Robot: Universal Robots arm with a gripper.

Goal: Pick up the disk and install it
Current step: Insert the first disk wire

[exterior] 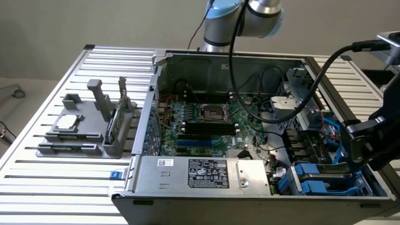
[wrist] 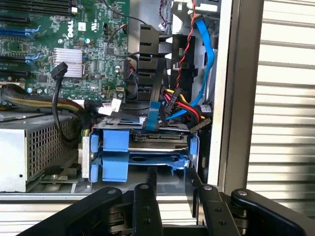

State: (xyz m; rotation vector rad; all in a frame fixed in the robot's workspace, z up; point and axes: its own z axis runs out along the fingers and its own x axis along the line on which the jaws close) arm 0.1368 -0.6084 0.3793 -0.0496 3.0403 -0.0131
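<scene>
The disk (wrist: 158, 141) sits in the drive bay at the corner of the open computer case (exterior: 142, 140). It is a flat silver-grey drive in a bright blue carrier (wrist: 114, 142), and its connector edge faces the motherboard. A second blue carrier (wrist: 110, 167) lies just beneath it. In the exterior view the blue carriers (exterior: 320, 174) show at the case's near corner on the exterior view's right. My gripper (wrist: 172, 194) hovers just outside the bay, close to the carriers, with its black fingers (wrist: 147, 201) apart and nothing between them. The gripper (exterior: 361, 154) hangs over the case's wall.
Red, yellow, black and blue cables (wrist: 184, 105) bunch right behind the disk. The power supply (exterior: 200, 173) fills the near side of the case, beside the motherboard (exterior: 206, 122). A grey fixture (exterior: 84, 131) with a small chip and a green card stands on the slatted table at the exterior view's left.
</scene>
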